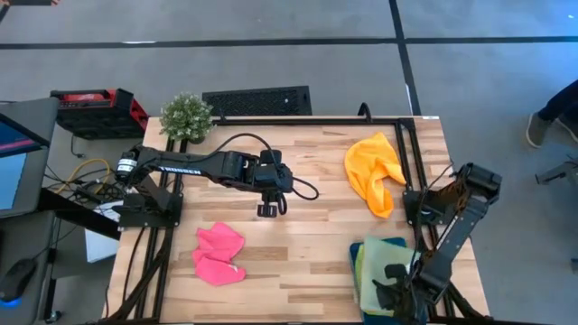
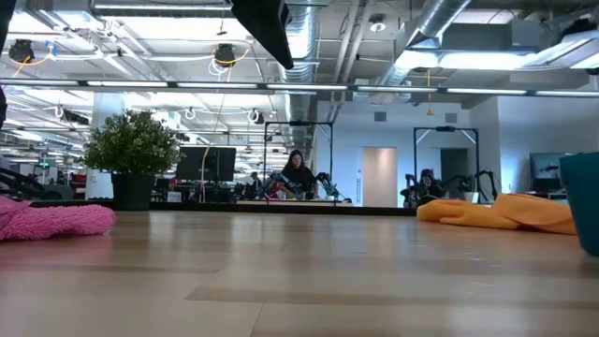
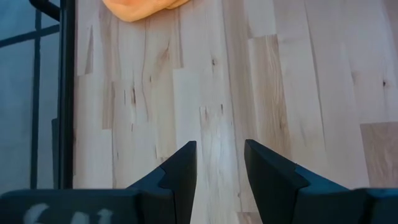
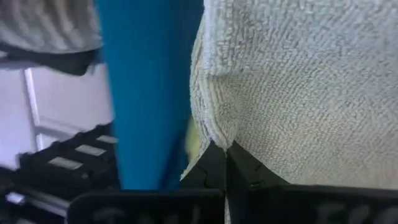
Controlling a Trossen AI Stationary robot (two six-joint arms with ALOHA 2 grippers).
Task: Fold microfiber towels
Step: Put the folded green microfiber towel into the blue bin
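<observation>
Your right gripper sits at the lower right of the high view, fingers pressed together on a fold of the soft light green microfiber towel lying in the rigid dark teal tray (only the wrist view shows that pinch). Your left gripper hovers mid-frame, fingers spread over bare wooden table. The crumpled orange towel lies upper right; the hot pink towel lower left, near the table's front edge.

Evenly bright, lit by ceiling strip lights glaring overhead. Soft, faint shadows on the wooden table. Blurred near the fingertips; light green towel weave sharp farther off.
</observation>
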